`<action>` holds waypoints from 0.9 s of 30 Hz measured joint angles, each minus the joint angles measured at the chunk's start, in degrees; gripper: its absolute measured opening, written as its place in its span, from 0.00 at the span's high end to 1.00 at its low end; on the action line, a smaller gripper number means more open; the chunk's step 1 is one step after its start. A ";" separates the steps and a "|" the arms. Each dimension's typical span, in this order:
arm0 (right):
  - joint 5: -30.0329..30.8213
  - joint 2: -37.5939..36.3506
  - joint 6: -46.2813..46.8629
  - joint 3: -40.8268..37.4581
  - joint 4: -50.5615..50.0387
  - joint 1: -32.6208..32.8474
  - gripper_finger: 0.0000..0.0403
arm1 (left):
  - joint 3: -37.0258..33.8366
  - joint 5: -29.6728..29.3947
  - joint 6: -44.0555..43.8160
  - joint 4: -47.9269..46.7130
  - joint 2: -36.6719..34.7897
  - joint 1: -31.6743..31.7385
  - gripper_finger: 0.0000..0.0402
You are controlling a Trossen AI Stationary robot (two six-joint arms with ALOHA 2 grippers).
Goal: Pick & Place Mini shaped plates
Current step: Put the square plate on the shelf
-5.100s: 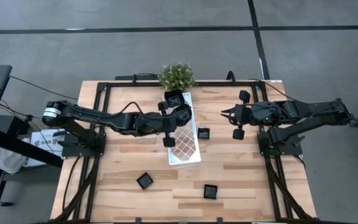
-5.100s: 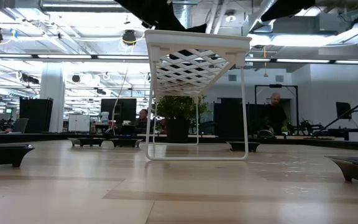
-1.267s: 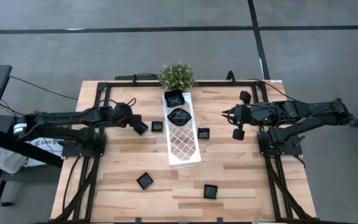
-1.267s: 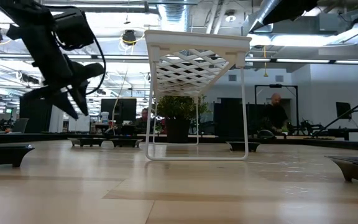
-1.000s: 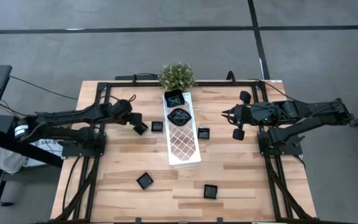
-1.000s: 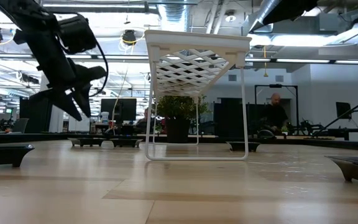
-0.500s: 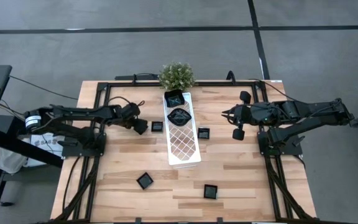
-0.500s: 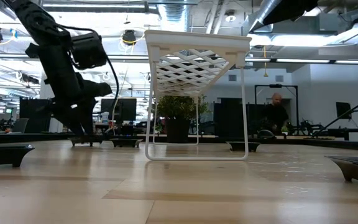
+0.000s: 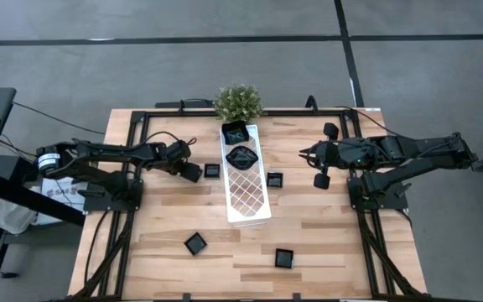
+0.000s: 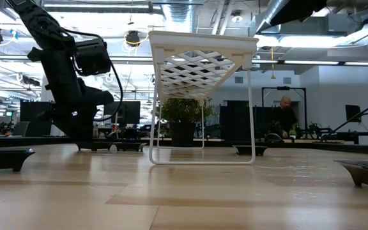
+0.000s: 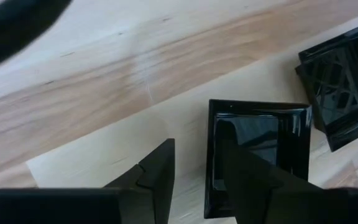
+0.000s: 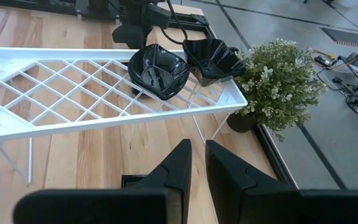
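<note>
A square glossy black mini plate (image 11: 272,143) lies flat on the table left of the white lattice tray (image 9: 248,197). My left gripper (image 9: 189,173) points down over it, open. One finger (image 11: 247,180) stands over the plate's hollow and the other (image 11: 157,174) outside its left rim. In the low view my left gripper (image 10: 91,144) is down at table level. A second square plate (image 9: 212,170) lies right beside it. Two more black plates (image 9: 236,132) (image 9: 241,156) rest on the tray's far end. My right gripper (image 9: 303,153) hangs right of the tray with its fingers nearly together and nothing between them. My left gripper comes at the square plate from above, and its fingers straddle the plate's left rim (image 11: 211,143), one inside and one outside. A gap shows on both sides of the rim. Whether either finger touches the plate or the table, I cannot tell. The plate lies flat on the table.
A small potted plant (image 9: 238,102) stands at the tray's far end. Single black plates lie right of the tray (image 9: 275,179) and near the front edge (image 9: 195,244) (image 9: 284,257). Black frame rails run along both sides of the table. A person (image 10: 283,115) shows in the room behind.
My left gripper has sunk from mid-air to table level and moved left, away from the tray. It has tipped to point more steeply down, with its jaws wider than before. It now stands over the square plate's rim. No plate has moved.
</note>
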 joint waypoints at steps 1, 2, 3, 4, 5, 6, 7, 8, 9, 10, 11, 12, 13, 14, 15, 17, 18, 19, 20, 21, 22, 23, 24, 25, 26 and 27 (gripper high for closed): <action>0.00 0.00 0.00 0.00 -0.02 0.00 0.90 | 0.00 0.00 0.00 0.00 0.00 0.00 0.68; 0.00 0.00 0.00 0.00 0.00 0.00 0.90 | 0.00 0.00 0.00 0.00 0.00 0.00 0.68; 0.00 0.00 0.00 0.00 -0.01 0.00 0.90 | 0.00 0.00 0.00 0.02 0.00 0.00 0.68; 0.00 0.00 0.00 0.00 0.00 0.00 0.90 | 0.00 0.02 0.00 0.00 0.00 0.00 0.68; 0.00 0.00 0.00 0.00 0.00 0.00 0.90 | 0.00 0.02 0.00 0.00 0.00 0.00 0.68; 0.00 0.00 0.00 0.00 0.00 0.00 0.90 | 0.00 0.12 0.08 0.00 0.00 0.00 0.68; 0.00 0.00 0.00 0.00 0.00 0.00 0.90 | 0.00 0.20 0.33 0.00 0.00 0.00 0.68; 0.00 0.00 0.00 0.00 -0.02 0.00 0.90 | 0.00 0.42 0.92 0.01 0.00 0.00 0.68; 0.00 0.00 0.00 0.00 -0.02 0.00 0.90 | 0.00 0.69 1.54 0.00 -0.02 0.00 0.69; 0.00 0.00 0.00 0.00 0.00 0.00 0.90 | 0.00 1.15 2.16 0.02 -0.02 0.00 0.69; 0.00 0.00 0.00 0.00 -0.02 0.00 0.90 | 0.00 1.61 2.81 0.04 -0.02 0.00 0.70; 0.00 0.00 0.00 0.00 -0.02 0.00 0.90 | 0.00 1.90 2.95 0.04 -0.02 -0.02 0.71; 0.00 0.00 0.00 0.00 -0.08 0.00 0.90 | 0.00 2.33 2.99 0.03 -0.04 0.00 0.73; 0.00 0.00 0.00 0.00 -0.23 0.00 0.90 | 0.00 2.73 3.00 0.04 -0.04 -0.02 0.75; -0.02 0.00 0.00 0.00 -0.39 0.00 0.90 | 0.00 2.95 2.99 0.07 -0.04 -0.02 0.76; -0.02 0.00 0.00 0.00 -0.40 0.00 0.90 | 0.00 2.95 2.99 0.11 -0.04 -0.02 0.80; -0.02 0.00 0.00 0.00 -0.41 0.00 0.90 | 0.00 2.97 2.99 0.18 -0.04 -0.02 0.83; -0.02 0.00 0.00 0.00 -0.39 0.00 0.90 | 0.00 2.95 2.99 0.24 -0.04 -0.02 0.85; -0.02 0.00 0.00 0.00 -0.41 0.00 0.90 | 0.00 2.95 2.97 0.26 -0.04 0.00 0.87; -0.02 0.00 0.00 0.00 -0.40 0.00 0.90 | 0.00 2.95 2.97 0.26 -0.04 0.00 0.89; -0.02 0.00 0.00 0.00 -0.42 0.00 0.90 | 0.00 2.95 2.92 0.26 -0.04 0.00 0.91; -0.02 0.00 0.00 0.00 -0.43 0.00 0.90 | 0.00 2.97 2.77 0.31 -0.06 -0.02 0.93; -0.02 0.00 0.00 0.00 -0.48 0.00 0.90 | 0.00 3.00 2.69 0.41 -0.09 -0.02 0.95; -0.02 0.00 0.00 0.00 -0.57 0.00 0.90 | 0.02 3.09 2.63 0.52 -0.10 -0.02 0.97; -0.02 0.00 0.00 0.01 -0.68 0.00 0.90 | 0.02 3.10 2.58 0.57 -0.11 -0.02 0.98; -0.02 0.00 -0.01 0.00 -0.72 0.00 0.90 | 0.02 3.10 2.58 0.57 -0.11 -0.02 0.98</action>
